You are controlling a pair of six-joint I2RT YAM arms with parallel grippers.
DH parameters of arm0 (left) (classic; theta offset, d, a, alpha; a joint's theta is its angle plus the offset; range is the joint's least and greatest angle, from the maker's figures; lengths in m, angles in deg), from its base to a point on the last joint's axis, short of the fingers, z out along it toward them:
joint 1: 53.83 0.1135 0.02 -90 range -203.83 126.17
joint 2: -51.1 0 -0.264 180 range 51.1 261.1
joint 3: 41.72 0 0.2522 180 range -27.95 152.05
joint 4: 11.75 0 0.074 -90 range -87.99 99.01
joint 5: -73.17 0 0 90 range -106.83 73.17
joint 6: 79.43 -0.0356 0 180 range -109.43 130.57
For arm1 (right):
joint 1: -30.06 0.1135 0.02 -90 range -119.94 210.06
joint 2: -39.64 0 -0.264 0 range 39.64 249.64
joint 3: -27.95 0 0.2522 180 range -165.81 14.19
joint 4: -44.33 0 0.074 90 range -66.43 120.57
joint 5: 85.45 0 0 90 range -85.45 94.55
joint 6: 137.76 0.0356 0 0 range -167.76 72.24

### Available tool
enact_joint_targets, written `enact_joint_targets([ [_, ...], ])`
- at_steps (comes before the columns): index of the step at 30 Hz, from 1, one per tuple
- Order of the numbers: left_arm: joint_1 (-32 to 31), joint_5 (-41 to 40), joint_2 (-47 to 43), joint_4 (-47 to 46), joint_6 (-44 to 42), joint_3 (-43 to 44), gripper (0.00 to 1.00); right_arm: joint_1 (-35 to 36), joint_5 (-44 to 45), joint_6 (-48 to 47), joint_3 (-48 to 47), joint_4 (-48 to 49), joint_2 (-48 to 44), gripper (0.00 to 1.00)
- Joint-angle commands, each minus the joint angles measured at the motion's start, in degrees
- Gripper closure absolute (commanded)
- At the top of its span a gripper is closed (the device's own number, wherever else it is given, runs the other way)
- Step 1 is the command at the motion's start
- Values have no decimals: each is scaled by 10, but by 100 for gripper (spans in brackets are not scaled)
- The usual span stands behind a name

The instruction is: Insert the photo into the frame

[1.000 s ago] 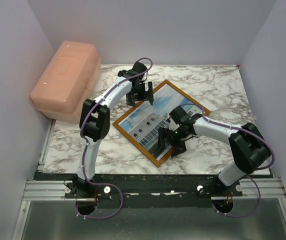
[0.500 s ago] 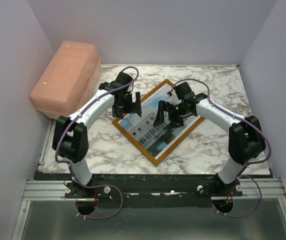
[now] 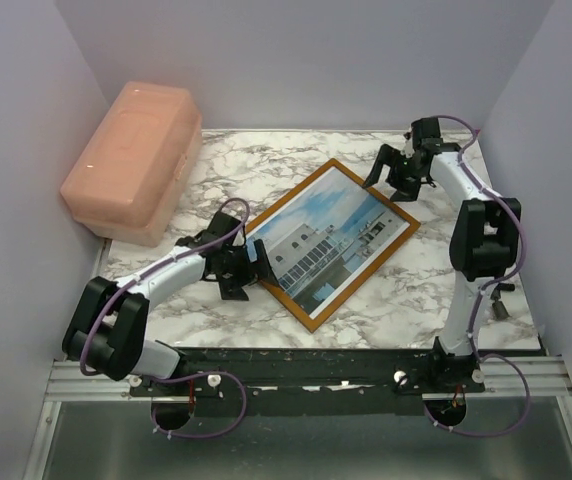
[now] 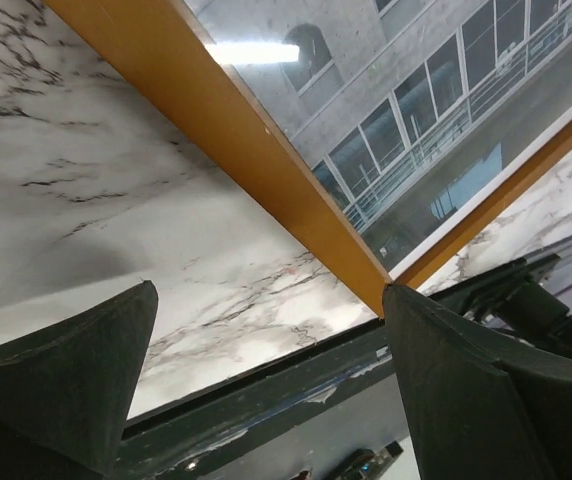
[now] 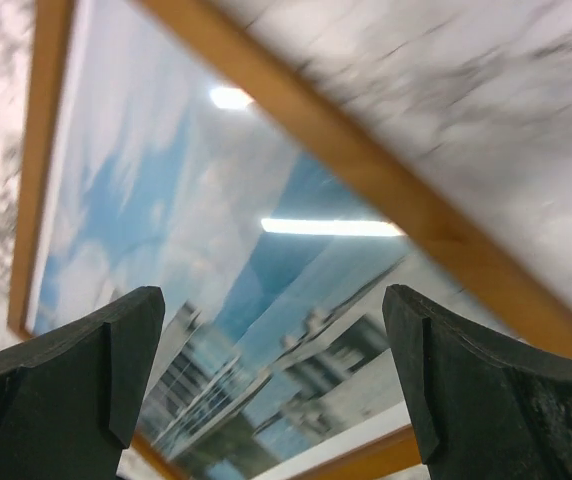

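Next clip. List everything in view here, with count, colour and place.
photo: one, blue and white, lying inside the frame, mid-table
frame: one, orange-brown, flat on the table, turned diagonally
box: one, pink plastic, far left corner
table: one, white-grey marble
left pincer: one, black, open, empty, by the frame's near-left edge
right pincer: one, black, open, empty, by the frame's far-right edge

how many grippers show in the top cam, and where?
2. The left gripper sits low beside the near-left edge of the frame, jaws open. The right gripper hangs past the frame's far-right edge, also open. Neither holds anything.
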Motion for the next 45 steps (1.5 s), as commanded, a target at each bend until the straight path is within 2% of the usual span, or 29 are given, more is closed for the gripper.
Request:
enact_joint_targets([
  [1,0,54,-19,-110,59,-52,3,-23,75,-33,-71,-27,69,0],
  [7,0,61,10,-151,74,-70,3,-36,73,-57,-156,-38,162,0],
  [15,0,73,61,-190,88,-64,4,-36,-6,-72,-127,-32,168,0],
  [22,1,69,94,-182,78,-16,4,-36,-62,-46,19,15,90,0],
  [27,14,60,120,-142,45,45,4,-37,-87,-32,106,29,31,0],
  [37,37,35,194,-43,-26,193,5,-37,-99,8,318,83,-121,0],
  [45,40,33,250,-13,-38,278,5,-36,-95,64,458,130,-227,0],
])
